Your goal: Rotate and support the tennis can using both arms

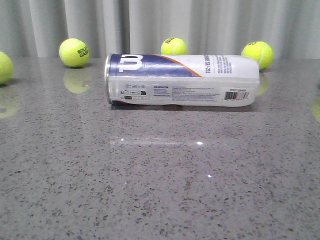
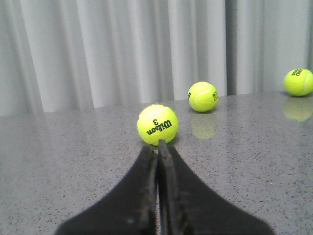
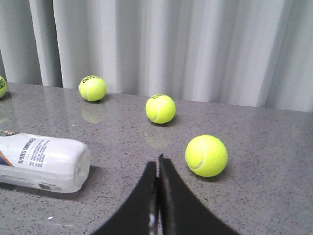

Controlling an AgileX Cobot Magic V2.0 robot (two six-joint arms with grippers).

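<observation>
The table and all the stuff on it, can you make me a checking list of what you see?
Surface: grey speckled stone table, shiny, with light glints.
Job's things: long clear plastic tennis can with white and navy label, lying on its side, untouched.
Clutter: yellow-green tennis balls scattered behind and beside the can, one marked Wilson 3.
Grippers: black left gripper and black right gripper, jaws shut, both empty.
Cables: nothing seen.
Surroundings: pale pleated curtain behind the table.
</observation>
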